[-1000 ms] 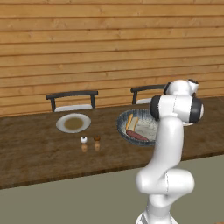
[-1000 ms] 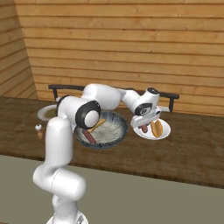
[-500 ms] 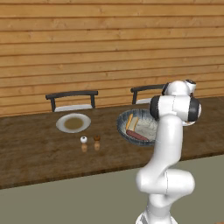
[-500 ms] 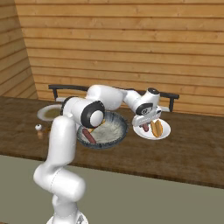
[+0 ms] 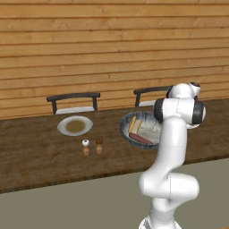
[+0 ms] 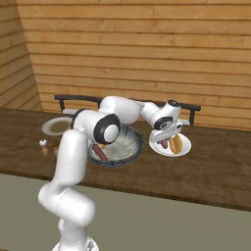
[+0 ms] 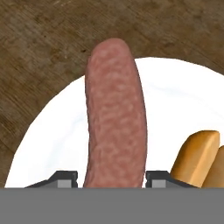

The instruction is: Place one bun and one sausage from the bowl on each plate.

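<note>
My gripper (image 6: 165, 138) (image 7: 113, 180) is shut on a reddish-brown sausage (image 7: 116, 118), one fingertip against each side, low over the right white plate (image 6: 183, 151) (image 7: 175, 92). A golden bun (image 6: 176, 143) (image 7: 197, 155) lies on that plate just beside the sausage (image 6: 163, 143). The dark grey-blue bowl (image 5: 126, 133) (image 6: 131, 152) sits at mid-table and holds another bun (image 5: 134, 126) and another sausage (image 5: 140, 139) (image 6: 99, 153). The left plate (image 5: 75, 125) (image 6: 56, 126), white with a tan centre, has nothing on it.
Two small shakers (image 5: 85, 144) (image 5: 99, 143) stand in front of the left plate. Two dark chairs (image 5: 74, 96) (image 6: 192, 109) are pushed in along the table's far side, before a wooden plank wall. My arm reaches over the bowl.
The hand has edged a little right and down toward the right plate with the sausage still held. Bowl, plates and shakers have not moved.
</note>
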Robot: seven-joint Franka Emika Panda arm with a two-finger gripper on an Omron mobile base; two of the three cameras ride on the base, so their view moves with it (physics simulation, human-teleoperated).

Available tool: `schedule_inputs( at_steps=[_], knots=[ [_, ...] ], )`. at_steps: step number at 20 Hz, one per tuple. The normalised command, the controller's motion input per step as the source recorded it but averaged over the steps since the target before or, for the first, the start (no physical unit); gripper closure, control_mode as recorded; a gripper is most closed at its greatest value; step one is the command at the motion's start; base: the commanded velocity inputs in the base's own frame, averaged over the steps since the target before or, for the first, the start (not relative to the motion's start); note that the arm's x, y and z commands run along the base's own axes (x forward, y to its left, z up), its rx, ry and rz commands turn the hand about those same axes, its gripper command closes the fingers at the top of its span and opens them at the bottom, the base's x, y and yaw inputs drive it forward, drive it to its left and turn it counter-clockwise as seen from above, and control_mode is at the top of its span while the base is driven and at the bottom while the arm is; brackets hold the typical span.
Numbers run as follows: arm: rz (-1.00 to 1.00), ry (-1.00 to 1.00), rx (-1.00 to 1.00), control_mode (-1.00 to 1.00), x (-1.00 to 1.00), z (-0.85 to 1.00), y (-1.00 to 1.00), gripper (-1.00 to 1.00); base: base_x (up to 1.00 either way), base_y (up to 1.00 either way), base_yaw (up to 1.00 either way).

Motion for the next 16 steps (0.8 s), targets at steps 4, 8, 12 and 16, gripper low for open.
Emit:
schedule_inputs(
  at_steps=[4, 8, 12, 16],
  knots=[
    [0.0, -0.06, 0.0, -1.0, 0.0, 0.01, -0.05, -1.0, 0.0, 0.0, 0.0],
    [0.0, -0.03, -0.04, -1.0, -0.04, 0.23, 0.0, -1.0, 0.0, 0.0, 0.0],
    [0.0, -0.02, -0.17, -1.0, -0.52, 0.72, 0.45, -1.0, 0.0, 0.0, 0.0],
    [0.0, -0.11, 0.0, -1.0, -0.92, 0.98, 0.37, -1.0, 0.0, 0.0, 0.0]
  ],
)
